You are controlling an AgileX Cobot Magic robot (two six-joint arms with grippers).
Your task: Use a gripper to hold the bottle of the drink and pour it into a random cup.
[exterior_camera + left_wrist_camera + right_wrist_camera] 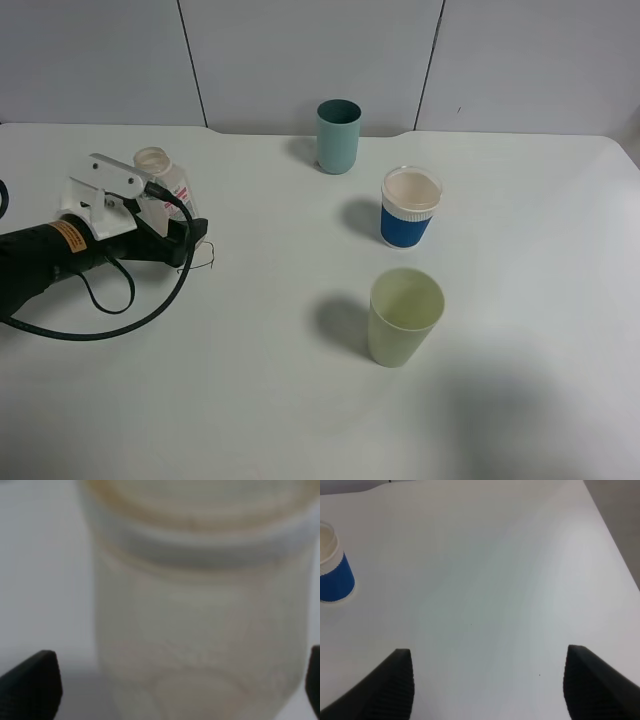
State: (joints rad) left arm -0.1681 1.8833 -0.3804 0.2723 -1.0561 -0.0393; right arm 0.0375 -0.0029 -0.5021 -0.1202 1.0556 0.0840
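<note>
The bottle [163, 176] stands upright on the table's left side, its wide neck uncapped. It fills the left wrist view as a pale, clear body [200, 620]. My left gripper [178, 222] reaches in from the left and is open, a black fingertip [31, 685] on each side of the bottle, with a visible gap on one side. The drink does not show in any view. The teal cup [338, 135] stands at the far middle of the table, its inside dark. My right gripper [487, 685] is open over bare table, out of the high view.
A blue cup with a white rim [410, 208] [332, 575] stands right of centre. A pale yellow-green cup [404, 316] stands nearer the front. The left arm's black cable [120, 300] loops on the table beside the gripper.
</note>
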